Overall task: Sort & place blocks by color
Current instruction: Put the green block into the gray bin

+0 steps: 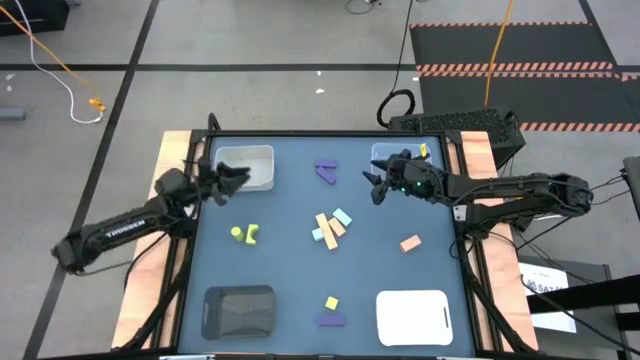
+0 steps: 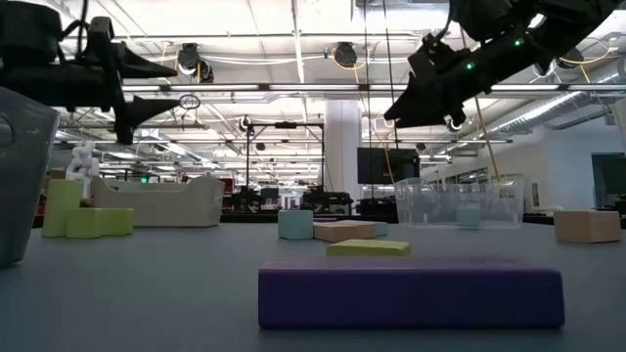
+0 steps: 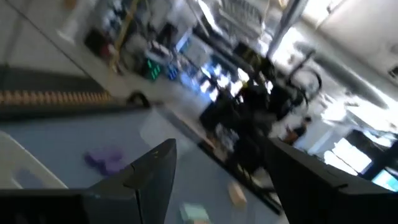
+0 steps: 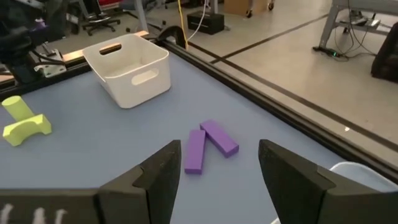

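Blocks lie scattered on the blue table: two purple bars (image 1: 325, 172) (image 4: 208, 146) at the far middle, yellow-green pieces (image 1: 245, 234) on the left, a salmon, mint and yellow cluster (image 1: 330, 228) in the centre, a salmon block (image 1: 410, 242) on the right, and a yellow block (image 1: 331, 302) beside a purple bar (image 1: 331, 320) near the front. My left gripper (image 1: 238, 180) (image 3: 217, 180) hovers open beside the white bin (image 1: 247, 165). My right gripper (image 1: 376, 186) (image 4: 221, 168) hovers open, raised, just right of the purple bars.
A clear tray (image 1: 396, 155) sits at the far right, behind my right gripper. A black tray (image 1: 238, 310) stands at the near left and a white tray (image 1: 412, 315) at the near right. Open table lies between the block groups.
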